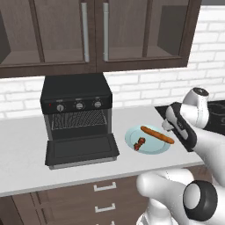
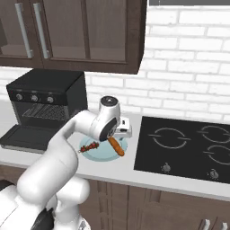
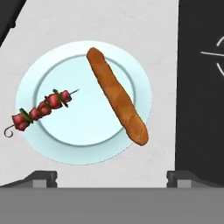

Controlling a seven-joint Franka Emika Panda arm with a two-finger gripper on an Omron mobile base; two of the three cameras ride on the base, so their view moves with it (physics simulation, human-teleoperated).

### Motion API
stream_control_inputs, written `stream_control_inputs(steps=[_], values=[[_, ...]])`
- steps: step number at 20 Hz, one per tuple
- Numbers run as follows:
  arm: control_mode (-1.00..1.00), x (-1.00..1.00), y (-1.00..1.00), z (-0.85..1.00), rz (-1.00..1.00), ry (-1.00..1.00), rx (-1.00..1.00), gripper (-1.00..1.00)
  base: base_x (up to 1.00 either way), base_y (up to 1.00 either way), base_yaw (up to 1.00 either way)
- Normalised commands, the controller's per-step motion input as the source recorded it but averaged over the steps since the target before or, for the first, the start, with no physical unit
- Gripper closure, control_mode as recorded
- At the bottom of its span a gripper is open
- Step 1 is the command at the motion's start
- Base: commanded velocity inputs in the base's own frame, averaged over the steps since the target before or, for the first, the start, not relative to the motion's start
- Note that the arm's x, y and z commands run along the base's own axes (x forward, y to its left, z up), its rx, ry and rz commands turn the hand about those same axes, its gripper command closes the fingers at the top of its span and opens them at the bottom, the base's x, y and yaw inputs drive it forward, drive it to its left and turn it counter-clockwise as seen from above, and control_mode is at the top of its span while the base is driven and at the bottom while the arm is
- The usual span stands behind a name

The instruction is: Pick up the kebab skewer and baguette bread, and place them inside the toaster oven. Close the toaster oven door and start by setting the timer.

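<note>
Gripper (image 3: 112, 179) fully open, empty, poised above plate (image 3: 83, 148); first pick not yet made; kebab skewer (image 3: 41, 109) overhangs plate's edge, baguette bread (image 3: 117, 96) opposite; toaster oven (image 1: 77, 110) door (image 1: 81, 150) down; next: descend, centre on baguette.

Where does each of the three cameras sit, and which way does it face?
Left base view: behind-left, facing the open toaster oven; arm lower right.
Right base view: behind-right, facing the cooktop; arm lower left.
Hand view: looks down on the plate; open gripper at bottom.
All share the kebab skewer and baguette.
</note>
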Motion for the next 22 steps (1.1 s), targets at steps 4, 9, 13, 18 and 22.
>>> stream_control_inputs(steps=[4, 9, 13, 18, 22], values=[[-1.00, 0.29, -0.02, -0.54, 0.01, 0.00, 0.00, -1.00, 0.00, 0.00, 0.00], [-1.00, 0.21, -0.09, -0.50, 0.02, 0.00, 0.00, -1.00, 0.00, 0.00, 0.00], [-1.00, 0.18, -0.14, -0.36, 0.02, 0.00, 0.00, -1.00, 0.00, 0.00, 0.00], [-1.00, 0.09, -0.14, -0.21, 0.02, 0.00, 0.00, -1.00, 0.00, 0.00, 0.00], [-1.00, 0.12, -0.05, -0.09, 0.00, 0.00, 0.00, -1.00, 0.00, 0.00, 0.00]])
